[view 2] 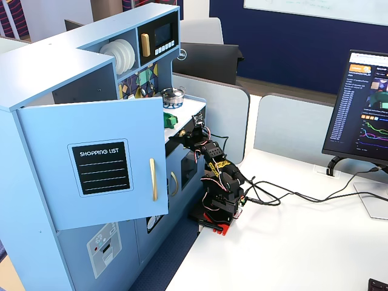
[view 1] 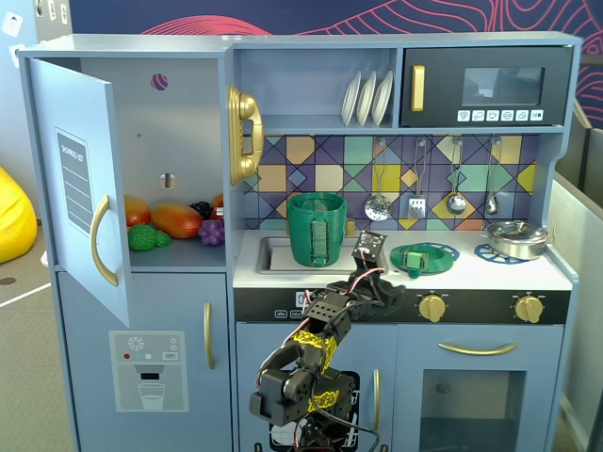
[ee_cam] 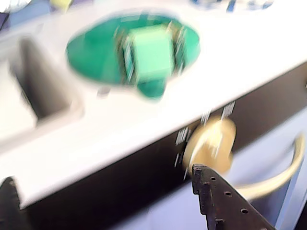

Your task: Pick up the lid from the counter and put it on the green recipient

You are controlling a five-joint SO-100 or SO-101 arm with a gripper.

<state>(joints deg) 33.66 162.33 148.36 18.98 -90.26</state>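
Observation:
The green lid (view 1: 421, 256) lies flat on the counter over a blue burner ring, right of the sink. In the blurred wrist view the lid (ee_cam: 96, 55) shows its raised bar handle on top. The tall green recipient (view 1: 317, 229) stands in the sink with its ribbed strap facing front; it is out of the wrist view. My gripper (view 1: 377, 280) is at the counter's front edge, below and left of the lid, not touching it. In the wrist view the gripper (ee_cam: 103, 175) is open and empty, with one dark finger (ee_cam: 218, 201) in front of a gold knob.
The sink basin (ee_cam: 38, 86) is left of the lid. A steel pot (view 1: 516, 237) sits at the counter's right end. Gold knobs (view 1: 432, 306) and an oven handle (view 1: 477, 348) line the stove front. The fridge door (view 1: 80, 179) hangs open on the left.

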